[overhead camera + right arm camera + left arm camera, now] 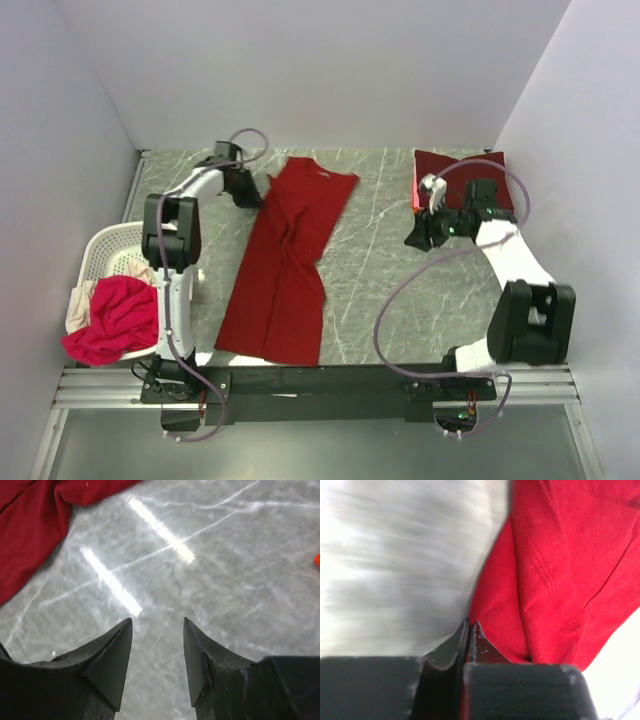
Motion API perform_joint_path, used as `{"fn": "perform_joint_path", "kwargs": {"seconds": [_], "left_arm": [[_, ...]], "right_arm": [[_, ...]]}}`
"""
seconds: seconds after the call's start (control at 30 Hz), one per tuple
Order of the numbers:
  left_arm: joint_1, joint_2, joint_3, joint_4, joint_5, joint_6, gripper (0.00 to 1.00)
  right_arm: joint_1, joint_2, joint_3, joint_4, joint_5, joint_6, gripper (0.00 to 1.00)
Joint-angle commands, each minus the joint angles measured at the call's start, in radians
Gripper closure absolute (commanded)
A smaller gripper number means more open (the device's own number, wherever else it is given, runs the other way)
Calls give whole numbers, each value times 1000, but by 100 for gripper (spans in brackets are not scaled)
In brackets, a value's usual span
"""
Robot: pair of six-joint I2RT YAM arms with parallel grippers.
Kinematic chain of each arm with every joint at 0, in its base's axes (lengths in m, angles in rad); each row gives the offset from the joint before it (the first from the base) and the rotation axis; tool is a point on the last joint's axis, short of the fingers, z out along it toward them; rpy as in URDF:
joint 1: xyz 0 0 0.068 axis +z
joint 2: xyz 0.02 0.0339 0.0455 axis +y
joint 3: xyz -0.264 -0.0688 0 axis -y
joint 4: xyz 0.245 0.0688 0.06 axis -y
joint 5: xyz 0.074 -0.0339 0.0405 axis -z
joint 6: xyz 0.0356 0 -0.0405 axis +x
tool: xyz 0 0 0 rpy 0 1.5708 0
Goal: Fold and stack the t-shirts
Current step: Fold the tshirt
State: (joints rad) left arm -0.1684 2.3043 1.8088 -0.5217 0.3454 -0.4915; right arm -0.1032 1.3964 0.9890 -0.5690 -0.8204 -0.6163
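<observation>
Seemingly pinching the dark red t-shirt's (555,570) edge in the left gripper's (470,627) closed tips. Holding the right gripper (157,630) spread, empty. Aiming for a quick, level pull across, keeping the fold straight.

Reaching with left arm (178,300) from base at 7 o'clock up toward 11 o'clock, elbow raised, forearm turned toward 3 o'clock. Clamped at left gripper (470,624), jaws meeting tip to tip, no gap. Folded back with right arm (510,255) from base at 5 o'clock, elbow at 4 o'clock, forearm angled toward 10 o'clock. Parted at right gripper (157,622), jaws well apart, tips aimed downward.
</observation>
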Motion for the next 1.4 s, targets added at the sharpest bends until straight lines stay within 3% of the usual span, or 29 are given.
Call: {"fn": "perform_joint_path", "kwargs": {"seconds": [0.0, 0.1, 0.2, 0.37, 0.5, 0.63, 0.8, 1.13, 1.3, 1.37], "left_arm": [[26, -83, -26, 12, -60, -9, 86], [29, -159, -71, 51, -34, 4, 58], [29, -306, -121, 110, -80, 17, 43], [27, -627, -356, 192, -273, 97, 34], [29, -979, -621, 282, -380, 166, 20], [30, -1180, -848, 313, -421, 195, 17], [30, -1302, -956, 296, -453, 225, 18], [30, -1356, -976, 325, -439, 214, 18], [30, -1356, -976, 328, -437, 217, 18], [30, -1355, -977, 328, -437, 218, 18]], "right_arm": [[42, 114, 140, 102, 26, 200, 48], [143, 271, 265, 149, 98, 394, 48], [239, 432, 397, 233, 179, 646, 48], [371, 630, 568, 284, 187, 808, 47], [436, 667, 551, 380, 372, 972, 46], [430, 777, 696, 311, 524, 1061, 46], [427, 935, 867, 241, 477, 1122, 47], [430, 1044, 1051, 118, 448, 1179, 50], [430, 1092, 1138, 61, 403, 1170, 66], [431, 1119, 1187, 26, 385, 1178, 68]]}}
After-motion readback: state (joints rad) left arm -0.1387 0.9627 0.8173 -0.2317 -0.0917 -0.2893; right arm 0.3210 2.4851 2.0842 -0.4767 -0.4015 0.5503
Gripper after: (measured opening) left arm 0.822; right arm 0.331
